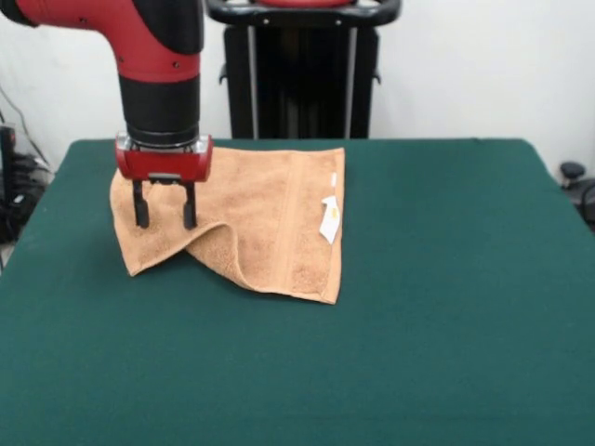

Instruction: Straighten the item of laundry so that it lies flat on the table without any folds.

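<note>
The orange-tan towel (pixel 251 218) lies on the dark green table (pixel 428 307), left of centre toward the far side. Its near edge is folded back, with a raised flap running from the near left corner toward the middle. A woven band runs down its right part and a white care tag (pixel 329 219) lies at the right edge. My gripper (pixel 165 219) hangs from the red arm over the towel's left part. Its two black fingers (pixel 140 214) point down with a gap between them, open, just above or touching the cloth and holding nothing.
The robot's black pedestal (pixel 302 70) stands behind the table's far edge. Cables and dark equipment (pixel 14 186) show off the table's left side, and a small black object (pixel 572 172) off its right side.
</note>
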Tool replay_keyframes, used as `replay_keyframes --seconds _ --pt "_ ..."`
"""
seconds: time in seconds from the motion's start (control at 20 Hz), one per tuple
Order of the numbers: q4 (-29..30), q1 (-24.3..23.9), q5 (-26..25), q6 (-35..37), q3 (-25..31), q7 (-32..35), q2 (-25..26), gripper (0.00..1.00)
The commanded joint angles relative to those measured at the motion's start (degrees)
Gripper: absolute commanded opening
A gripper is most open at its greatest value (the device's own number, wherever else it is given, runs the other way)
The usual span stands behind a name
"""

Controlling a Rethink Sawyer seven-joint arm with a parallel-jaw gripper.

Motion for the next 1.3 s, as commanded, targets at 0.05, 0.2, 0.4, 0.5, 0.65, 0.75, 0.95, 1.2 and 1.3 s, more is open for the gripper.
replay_keyframes --seconds 0.05,0.2,0.4,0.5,0.65,0.75,0.95,1.2,1.3 --pt "2.3 3.3 -2.6 -6.0 -0.9 7.3 6.0 1.0" --pt "2.4 3.5 -3.7 -10.2 -3.1 8.3 7.3 1.0" --pt "2.0 4.9 -3.2 -13.4 -5.2 8.7 7.2 1.0" --pt "2.3 5.2 -2.0 -14.7 -5.7 8.4 7.2 0.0" --pt "2.6 6.2 -0.3 -15.3 -6.7 10.0 7.2 0.0" --pt "2.8 6.8 1.3 -13.6 -6.7 10.1 6.1 0.0" --pt "3.3 7.0 3.2 -11.0 -5.5 9.6 4.7 0.0" --pt "2.5 8.3 4.9 -8.9 -5.7 9.5 3.5 0.0" --pt "2.3 9.2 5.9 -8.7 -6.7 10.5 2.9 0.0"
